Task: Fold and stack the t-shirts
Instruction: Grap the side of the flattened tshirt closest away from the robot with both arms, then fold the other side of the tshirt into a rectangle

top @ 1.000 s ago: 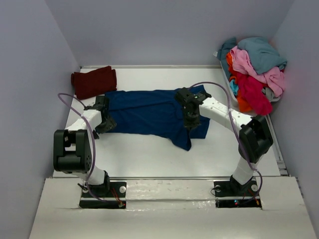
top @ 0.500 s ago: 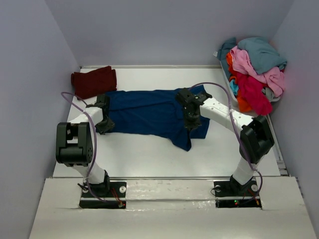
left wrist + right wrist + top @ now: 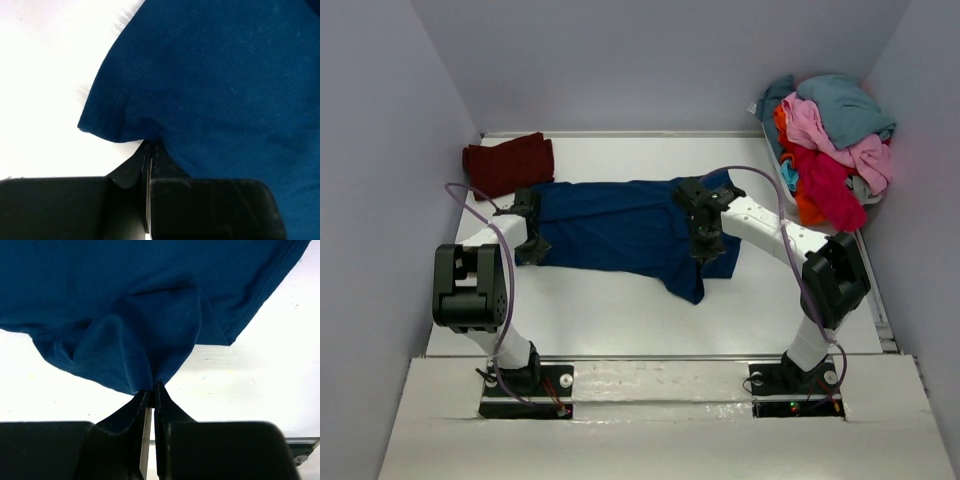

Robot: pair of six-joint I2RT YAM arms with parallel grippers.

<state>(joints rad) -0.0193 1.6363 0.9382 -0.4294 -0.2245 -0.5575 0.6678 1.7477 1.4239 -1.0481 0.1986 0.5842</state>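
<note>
Left pincer [image 3: 529, 238] has barely shifted and right pincer [image 3: 705, 248] stayed; both are clamped on the navy t-shirt [image 3: 620, 225], which lies stretched left-to-right across the worktop [image 3: 620, 310].

"What is the blue shirt [image 3: 225, 75] like?"
"I see soft, matt cloth with neat stitches along its hem."
"And the table [image 3: 620, 310]?"
"Smooth, with a few tiny marks. To me the left gripper [image 3: 149, 152] looks like dull black plastic."
</note>
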